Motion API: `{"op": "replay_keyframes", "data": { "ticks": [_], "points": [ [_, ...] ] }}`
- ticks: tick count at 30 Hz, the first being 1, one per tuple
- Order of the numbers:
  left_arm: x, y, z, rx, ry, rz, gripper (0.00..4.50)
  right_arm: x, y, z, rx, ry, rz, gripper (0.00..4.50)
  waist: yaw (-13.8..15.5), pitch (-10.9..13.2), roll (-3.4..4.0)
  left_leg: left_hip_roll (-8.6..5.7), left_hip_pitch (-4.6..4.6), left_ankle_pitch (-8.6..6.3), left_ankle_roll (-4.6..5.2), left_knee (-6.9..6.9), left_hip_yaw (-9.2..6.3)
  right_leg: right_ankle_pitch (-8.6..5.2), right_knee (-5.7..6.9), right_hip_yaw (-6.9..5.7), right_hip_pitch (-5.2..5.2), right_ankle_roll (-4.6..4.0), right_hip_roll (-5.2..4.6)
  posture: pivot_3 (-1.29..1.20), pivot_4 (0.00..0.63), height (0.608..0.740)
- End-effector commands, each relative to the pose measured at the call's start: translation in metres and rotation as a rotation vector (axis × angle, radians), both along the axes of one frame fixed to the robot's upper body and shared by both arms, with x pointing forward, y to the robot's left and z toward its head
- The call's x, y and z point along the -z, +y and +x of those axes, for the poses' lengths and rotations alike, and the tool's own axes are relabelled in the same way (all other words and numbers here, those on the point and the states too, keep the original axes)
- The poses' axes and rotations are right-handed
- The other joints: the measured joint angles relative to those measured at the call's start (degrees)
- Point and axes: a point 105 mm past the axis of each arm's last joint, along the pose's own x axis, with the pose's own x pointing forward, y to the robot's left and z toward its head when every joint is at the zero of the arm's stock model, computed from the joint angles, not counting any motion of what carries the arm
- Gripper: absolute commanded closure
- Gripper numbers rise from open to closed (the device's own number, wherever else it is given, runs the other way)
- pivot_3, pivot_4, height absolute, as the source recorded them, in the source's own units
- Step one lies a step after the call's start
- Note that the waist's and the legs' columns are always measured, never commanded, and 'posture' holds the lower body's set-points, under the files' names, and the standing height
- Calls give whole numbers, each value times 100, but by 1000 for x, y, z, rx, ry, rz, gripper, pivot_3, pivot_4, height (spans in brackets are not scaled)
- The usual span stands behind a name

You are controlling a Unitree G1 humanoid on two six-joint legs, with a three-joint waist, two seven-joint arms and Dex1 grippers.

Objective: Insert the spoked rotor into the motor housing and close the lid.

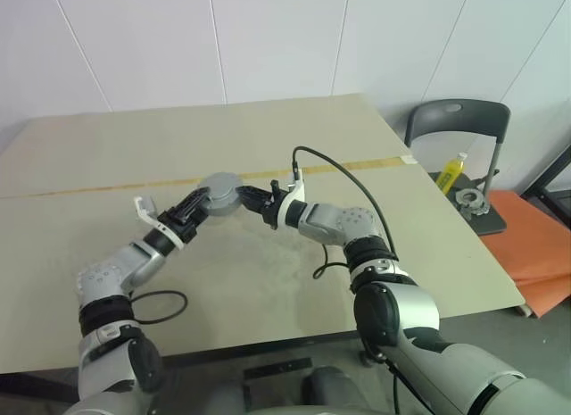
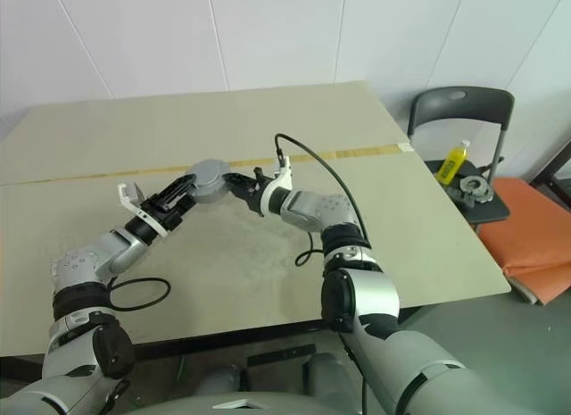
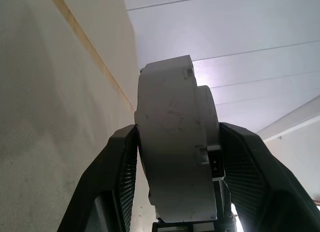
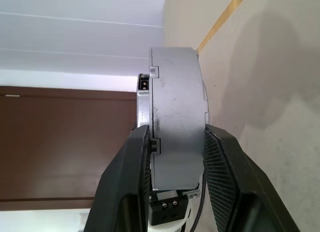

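Both grippers, left and right, clamped our closed grey motor above the tan table; no legible markings.

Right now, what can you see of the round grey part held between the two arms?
The assembled motor housing looks like a thick, matt grey metal puck with stepped seams and small notches along its rim. It is held above the table, flat face up. The left pincer and right pincer each clamp it from opposite sides.

Beige table, yellow tape strip
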Motion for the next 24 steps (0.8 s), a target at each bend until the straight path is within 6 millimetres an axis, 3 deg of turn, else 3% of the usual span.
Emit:
{"op": "replay_keyframes", "data": {
  "ticks": [1,17,24],
  "points": [
    [-2,1,0,10,-3,22,2330,-30,51,-23,-104,-38,159,3325,0,0,0,0,0,0,0,0,0,0,0,0,0,0,0,0,0,740],
    [0,-1,2,16,14,-9,2330,-38,51,-24,-116,-80,169,3325,-2,0,0,0,0,0,0,5,-1,0,5,0,1,0,0,0,0,740],
    [0,-1,3,10,14,-10,2330,-43,54,-27,-135,-124,165,1106,-1,-1,-1,0,0,0,0,6,-1,0,6,0,1,0,0,0,0,740]
  ]
}}
